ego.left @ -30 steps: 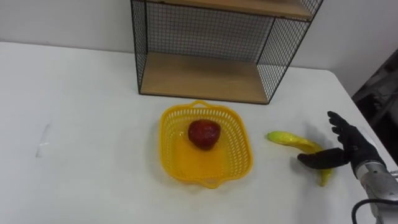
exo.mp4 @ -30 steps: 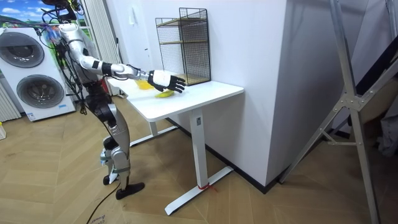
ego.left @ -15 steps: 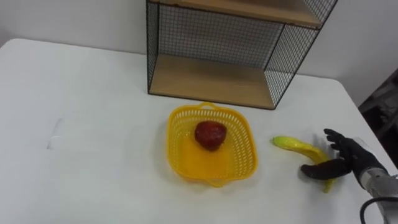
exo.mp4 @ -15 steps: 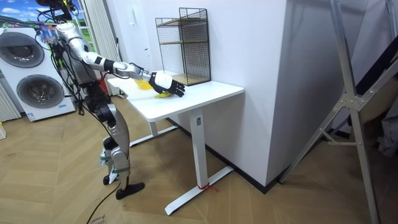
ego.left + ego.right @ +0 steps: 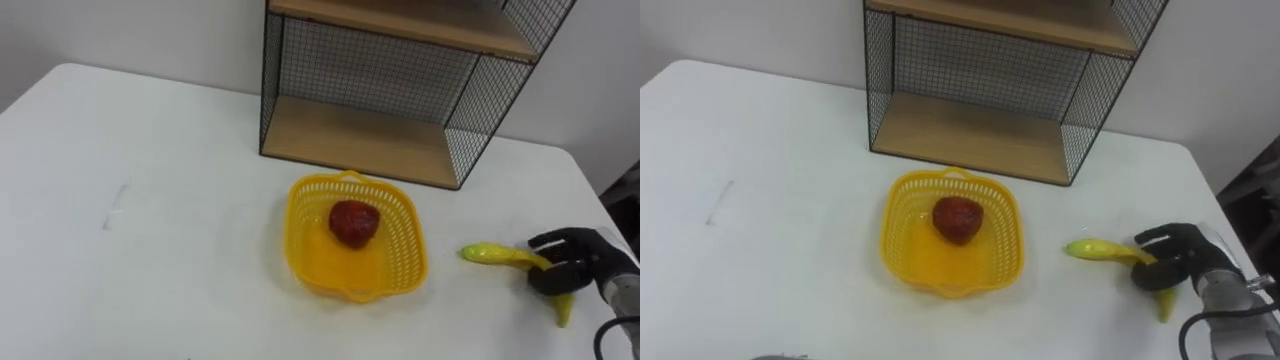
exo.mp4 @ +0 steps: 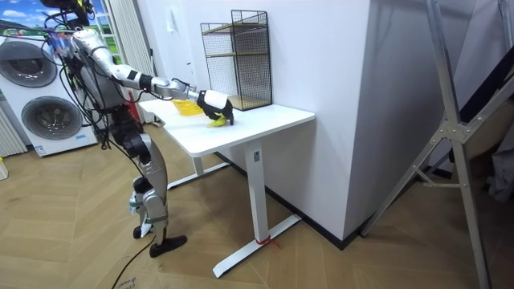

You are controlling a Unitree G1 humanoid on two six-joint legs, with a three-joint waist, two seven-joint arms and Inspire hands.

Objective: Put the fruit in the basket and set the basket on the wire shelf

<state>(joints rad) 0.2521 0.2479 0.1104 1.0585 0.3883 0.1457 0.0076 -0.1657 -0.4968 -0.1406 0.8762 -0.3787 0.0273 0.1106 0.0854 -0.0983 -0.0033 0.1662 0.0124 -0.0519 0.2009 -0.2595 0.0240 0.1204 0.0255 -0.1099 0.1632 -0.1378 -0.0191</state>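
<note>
A yellow plastic basket [image 5: 390,278] sits in the middle of the white table [image 5: 160,230] with a red apple [image 5: 353,222] inside it. To its right lies a yellow banana [image 5: 495,257] on the table top. My right hand [image 5: 566,264] is on the banana's near half, black fingers and thumb curled round it; the hand hides the fruit's middle. The same hand [image 6: 218,104] is over the banana at the table in the room view. The wire shelf [image 5: 400,80] with wooden boards stands behind the basket.
The table's right edge [image 5: 610,215] runs close behind my right hand. The shelf's lower board [image 5: 365,140] lies bare just behind the basket. Washing machines [image 6: 32,88] stand behind me in the room view, where I stand at the table's long side.
My right hand's fingers have gone from spread above the banana to curled round it, the hand dropping onto the fruit. The head camera has shifted, sliding the whole scene rightward.
</note>
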